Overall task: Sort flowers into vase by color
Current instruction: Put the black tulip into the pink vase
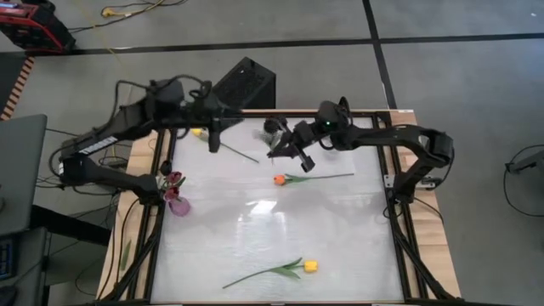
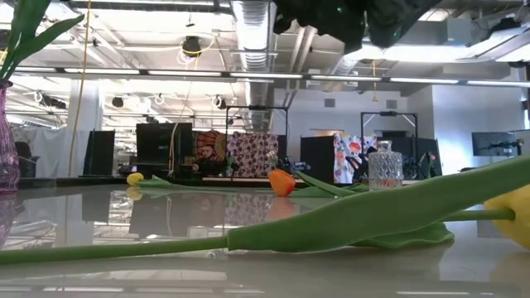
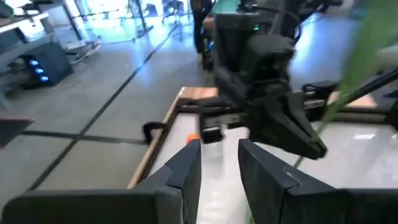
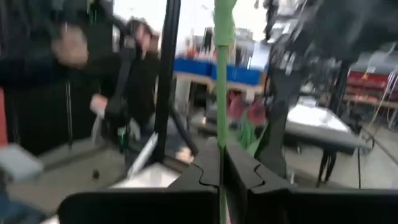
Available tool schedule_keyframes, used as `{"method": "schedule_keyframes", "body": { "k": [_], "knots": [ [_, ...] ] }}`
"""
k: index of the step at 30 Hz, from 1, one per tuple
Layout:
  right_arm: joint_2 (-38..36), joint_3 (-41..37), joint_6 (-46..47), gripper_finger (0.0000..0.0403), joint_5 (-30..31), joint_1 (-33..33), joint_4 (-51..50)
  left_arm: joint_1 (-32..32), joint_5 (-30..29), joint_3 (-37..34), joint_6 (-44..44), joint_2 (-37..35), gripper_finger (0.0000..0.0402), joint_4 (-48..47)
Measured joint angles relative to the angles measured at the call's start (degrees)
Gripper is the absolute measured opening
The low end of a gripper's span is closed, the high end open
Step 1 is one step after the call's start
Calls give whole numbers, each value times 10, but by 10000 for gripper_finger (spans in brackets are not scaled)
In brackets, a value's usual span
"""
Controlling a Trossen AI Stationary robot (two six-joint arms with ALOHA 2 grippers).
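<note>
Three tulips lie loose on the surface: an orange tulip [image 1: 280,179] mid-surface, a yellow tulip [image 1: 310,266] near the front edge and another near the back left. Against the left edge, a purple vase [image 1: 178,204] holds maroon tulips [image 1: 173,179]. Right tool [image 4: 221,167] pinches a green stem [image 4: 222,74]; left tool [image 3: 219,163] hangs spread near the back edge.

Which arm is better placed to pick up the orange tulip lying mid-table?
Left. The right gripper is already shut on a green stem, so it is occupied. The left gripper has its fingers open and empty, up at the far edge, though farther from the orange tulip than the right.
</note>
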Motion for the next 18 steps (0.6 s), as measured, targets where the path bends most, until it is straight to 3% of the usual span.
{"method": "schedule_keyframes", "body": {
  "k": [3, 6, 18],
  "knots": [
    [22, 0, 70, 30, 17, -7, 80, 0, 30, -62, 1, -14, 96, 73],
    [37, 0, 100, 29, 34, -16, 99, -11, 43, -94, 44, -16, 96, 106],
    [56, 0, 85, 28, 75, -23, 98, -52, -2, -99, 48, 48, 96, 143]
  ]
}}
